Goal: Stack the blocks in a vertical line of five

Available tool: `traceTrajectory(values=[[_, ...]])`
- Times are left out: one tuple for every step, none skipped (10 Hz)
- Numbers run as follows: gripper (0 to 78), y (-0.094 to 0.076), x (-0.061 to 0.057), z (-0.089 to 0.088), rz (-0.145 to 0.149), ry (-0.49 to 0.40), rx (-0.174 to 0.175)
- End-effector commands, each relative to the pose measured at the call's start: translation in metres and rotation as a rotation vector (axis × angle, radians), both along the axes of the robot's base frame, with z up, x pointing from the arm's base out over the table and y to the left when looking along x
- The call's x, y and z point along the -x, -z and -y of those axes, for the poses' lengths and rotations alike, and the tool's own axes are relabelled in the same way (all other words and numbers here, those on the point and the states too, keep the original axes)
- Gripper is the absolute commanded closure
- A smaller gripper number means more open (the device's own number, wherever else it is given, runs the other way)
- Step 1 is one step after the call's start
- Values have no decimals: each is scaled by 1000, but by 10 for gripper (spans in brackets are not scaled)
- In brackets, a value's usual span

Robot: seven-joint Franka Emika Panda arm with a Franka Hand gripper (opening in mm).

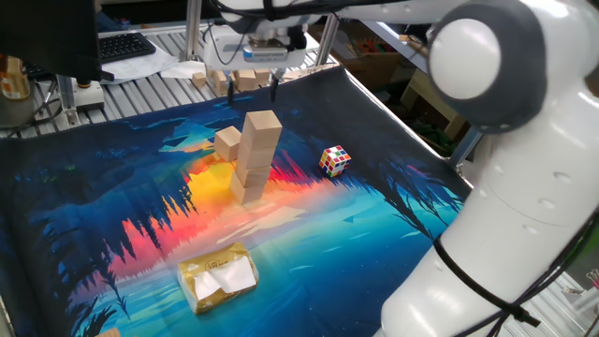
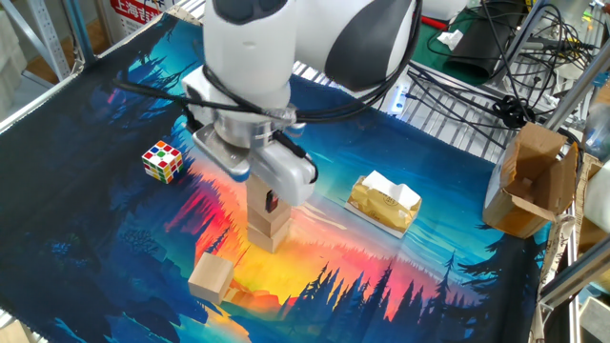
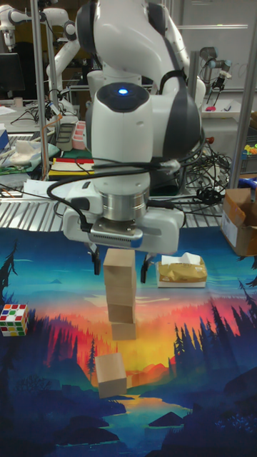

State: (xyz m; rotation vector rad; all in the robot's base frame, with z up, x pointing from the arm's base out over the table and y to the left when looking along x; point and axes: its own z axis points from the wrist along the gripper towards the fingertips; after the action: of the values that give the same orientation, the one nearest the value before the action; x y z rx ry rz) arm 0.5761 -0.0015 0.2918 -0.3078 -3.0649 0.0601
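Several light-tan blocks stand in a slightly uneven stack (image 1: 255, 157) (image 3: 120, 294) in the middle of the printed mat; in the other fixed view only its lower part (image 2: 270, 227) shows below the robot hand. One loose block (image 1: 226, 142) (image 2: 211, 277) (image 3: 111, 373) lies on the mat beside the stack's foot. My gripper (image 1: 252, 86) (image 3: 120, 267) hangs open and empty, above and just beyond the stack's top in one fixed view. In the tall view its fingers (image 3: 96, 263) show on either side of the top block. Nothing sits between them.
A multicoloured puzzle cube (image 1: 335, 160) (image 2: 162, 160) (image 3: 14, 318) rests on the mat to one side of the stack. A yellowish wrapped packet (image 1: 218, 276) (image 2: 383, 202) (image 3: 181, 271) lies on the other side. A cardboard box (image 2: 534, 181) stands on the mat's edge.
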Motion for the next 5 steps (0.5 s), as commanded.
traceTrajectory(values=[[1,3,-14,-4,1,1,0],[1,5,-19,-7,1,1,0],[1,7,-22,-8,1,2,1],[1,8,-24,-9,1,0,1],[1,12,-29,-10,1,-3,0]])
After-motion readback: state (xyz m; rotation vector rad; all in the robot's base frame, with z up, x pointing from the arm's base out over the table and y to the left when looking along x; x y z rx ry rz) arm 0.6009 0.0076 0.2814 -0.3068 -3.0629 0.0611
